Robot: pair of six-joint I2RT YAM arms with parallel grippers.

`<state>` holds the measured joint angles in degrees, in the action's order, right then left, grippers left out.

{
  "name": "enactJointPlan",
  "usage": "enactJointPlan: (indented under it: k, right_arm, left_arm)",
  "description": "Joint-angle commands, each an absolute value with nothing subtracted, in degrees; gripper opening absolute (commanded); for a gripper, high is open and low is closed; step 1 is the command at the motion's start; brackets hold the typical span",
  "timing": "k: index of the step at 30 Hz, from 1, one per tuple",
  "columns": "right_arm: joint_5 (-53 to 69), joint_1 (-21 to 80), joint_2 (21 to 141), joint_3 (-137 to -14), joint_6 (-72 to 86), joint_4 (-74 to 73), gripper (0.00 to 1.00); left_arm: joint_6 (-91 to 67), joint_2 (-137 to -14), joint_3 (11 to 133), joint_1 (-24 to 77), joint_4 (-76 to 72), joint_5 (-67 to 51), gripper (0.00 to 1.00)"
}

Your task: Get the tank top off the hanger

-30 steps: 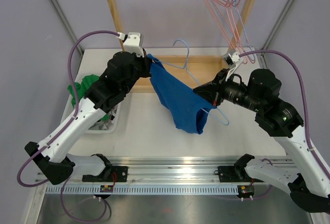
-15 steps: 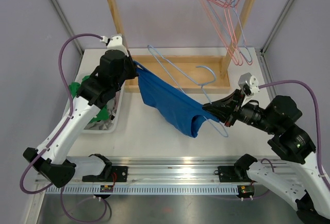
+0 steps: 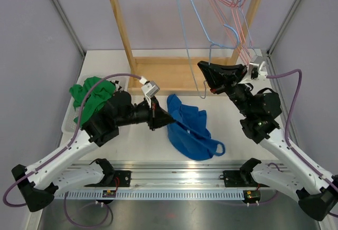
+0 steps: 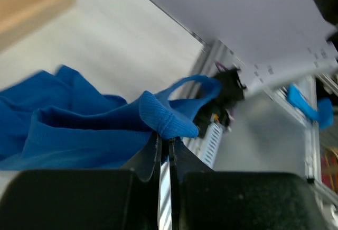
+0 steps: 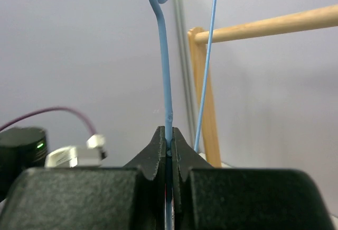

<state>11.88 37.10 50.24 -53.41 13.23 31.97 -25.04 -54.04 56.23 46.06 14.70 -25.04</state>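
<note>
On the table [image 3: 148,145], between the two arms, the blue tank top [image 3: 190,132] is seen lying crumpled and free of the hanger [image 5: 164,71]. The removal itself is judged done, and only the letting go is left. Its long axis is laid diagonally from far left to near right, with a strap loop pointed near-right. A fold is clamped in the left gripper [image 4: 164,139]. The bare hanger wire is pinched upright in the right gripper [image 5: 168,137], beside the wooden rack [image 3: 119,24].
</note>
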Motion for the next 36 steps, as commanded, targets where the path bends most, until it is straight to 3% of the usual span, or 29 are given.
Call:
enactJointPlan:
  k: [1, 3, 4, 7, 9, 15, 20, 23, 27, 28, 29, 32, 36]
  right_arm:
    - [2.6, 37.0, 52.5, -53.3, 10.6, 48.3, 0.0]
    - [-3.5, 37.0, 51.9, -59.6, 9.9, 27.8, 0.0]
    - [-4.9, 37.0, 51.8, -61.9, 11.1, 20.9, 0.0]
    - [-5.0, 37.0, 51.8, -68.4, 13.4, 2.1, 0.0]
    - [-7.7, 37.0, 51.8, -72.1, 16.3, -10.1, 0.0]
    - [-15.2, 36.9, 54.0, -78.5, 19.0, -27.2, 0.0]
    - [-11.3, 31.7, 64.6, -92.7, 17.3, -35.1, 0.0]
    - [-6.4, 25.2, 71.9, -102.7, 16.6, -37.6, 0.0]
    - [-0.3, 21.4, 82.0, -115.7, 16.0, -41.2, 0.0]
    - [-0.3, 21.0, 83.8, -120.2, 15.9, -41.9, 0.0]
    - [-0.3, 20.6, 87.1, -122.1, 15.7, -43.1, 0.0]
    - [2.1, 18.8, 92.1, -127.6, 16.5, -43.2, 0.0]
    - [3.7, 15.4, 98.7, -134.9, 17.1, -46.3, 0.0]
  left_arm:
    - [-25.3, -47.7, 53.9, 47.8, 11.4, -26.2, 0.0]
    - [-24.2, -46.1, 55.3, 47.8, 20.8, -17.2, 0.0]
    - [-24.2, -45.5, 57.7, 47.8, 24.0, -7.1, 0.0]
    - [-24.3, -44.2, 61.5, 47.8, 34.7, 7.5, 0.0]
    - [-24.2, -43.7, 64.1, 47.8, 39.2, 11.1, 0.0]
    - [-23.6, -41.5, 65.7, 47.8, 43.5, 19.2, 0.0]
    - [-23.3, -42.1, 67.3, 47.8, 45.5, 23.0, 0.04]
    - [-23.0, -41.9, 66.9, 47.8, 45.2, 22.0, 0.13]
    - [-22.9, -41.0, 66.4, 47.8, 45.0, 21.0, 0.6]
    - [-22.9, -40.6, 66.4, 47.9, 45.3, 21.0, 0.81]
    - [-22.7, -40.4, 66.4, 47.8, 45.4, 20.7, 0.87]
    - [-22.0, -40.3, 66.5, 47.8, 45.0, 17.7, 0.99]
    - [-21.5, -41.5, 66.2, 47.8, 45.4, 13.0, 0.99]
